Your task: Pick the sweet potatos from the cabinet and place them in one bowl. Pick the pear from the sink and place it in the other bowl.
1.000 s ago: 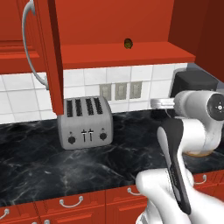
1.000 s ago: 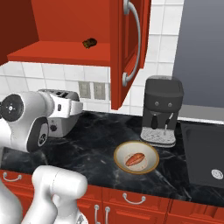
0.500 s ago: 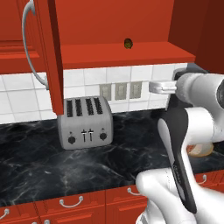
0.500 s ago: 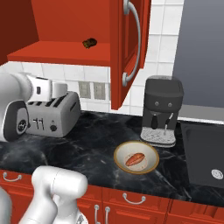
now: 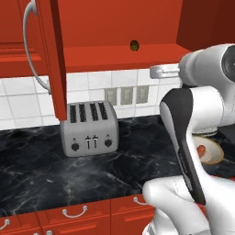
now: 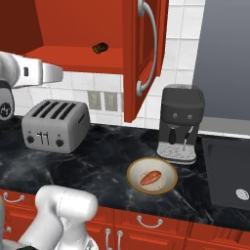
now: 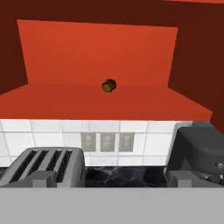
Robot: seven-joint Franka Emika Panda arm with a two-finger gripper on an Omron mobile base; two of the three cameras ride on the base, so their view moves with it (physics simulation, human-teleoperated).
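Ahead: dark brown sweet potato (image 7: 109,85) sits mid-shelf in the open cabinet (image 6: 73,53), straight in front of the gripper (image 5: 158,71), slightly above, well apart. Jaws open, empty. Reddish sweet potato (image 6: 150,177) in the bowl (image 6: 135,170).

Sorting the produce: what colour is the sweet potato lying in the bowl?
Reddish-orange sweet potato, clearest in the right base view.

Black marble counter (image 6: 97,161) carries toaster (image 6: 56,126), coffee machine (image 6: 180,122), bowl (image 6: 152,176)
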